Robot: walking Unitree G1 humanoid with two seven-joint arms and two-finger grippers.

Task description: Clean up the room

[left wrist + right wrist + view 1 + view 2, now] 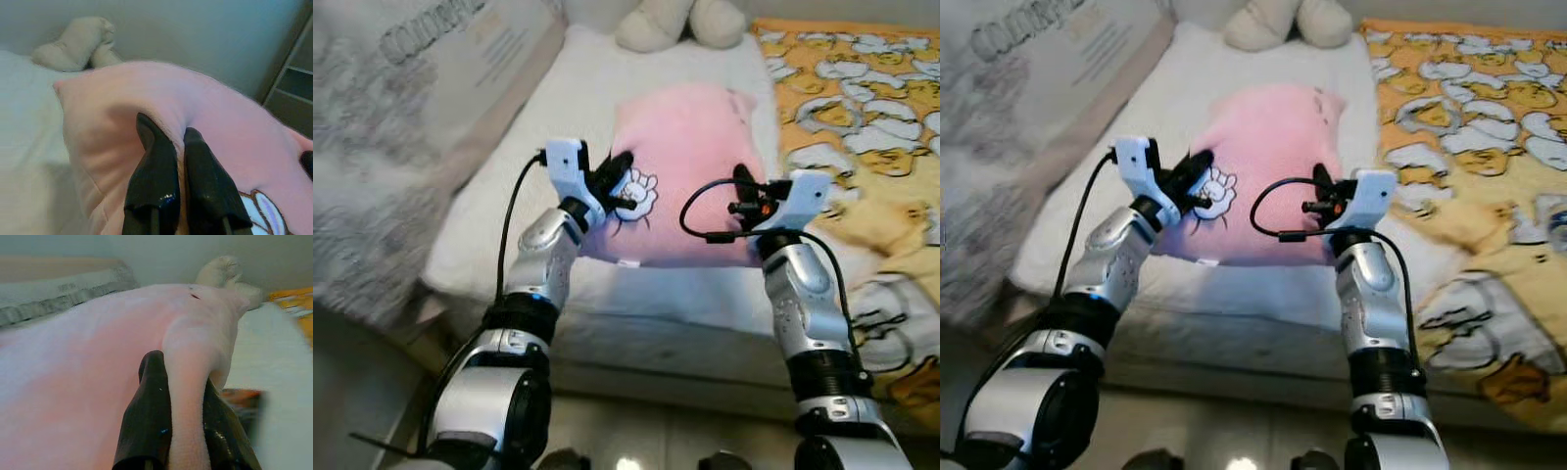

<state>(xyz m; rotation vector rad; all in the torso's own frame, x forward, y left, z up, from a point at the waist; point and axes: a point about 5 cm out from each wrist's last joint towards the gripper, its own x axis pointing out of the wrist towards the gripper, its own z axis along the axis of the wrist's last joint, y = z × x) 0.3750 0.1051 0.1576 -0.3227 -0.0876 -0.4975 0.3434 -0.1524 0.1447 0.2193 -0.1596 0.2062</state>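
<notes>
The left claw (619,186) is pinched narrow on the near-left edge of the pink pillow (690,166); in the left wrist view its two black fingers (154,176) sit close together with a fold of pink fabric squeezed between them. The right claw (744,201) grips the pillow's near-right edge, and in the right wrist view a ridge of pink cloth runs up between its fingers (146,421), so it too is clamped on the pillow. A black cable loops out from each wrist.

Between the two claws the pillow is held by its near side, just over the near part of the bed (558,108), its far end reaching toward the wall. A white cartoon bunny print (639,191) with dark outlines shows on the pillow right beside the left claw.

Beyond the pillow, at the far end of the white sheet, lies a cream plush toy (680,22). To the right, an orange blanket with white duck figures (862,108) covers that side of the bed. To the left, a large pale bag with printed lettering (431,59) leans along the bed's edge. Near the robot, a pale floor (636,431) shows below the mattress.
</notes>
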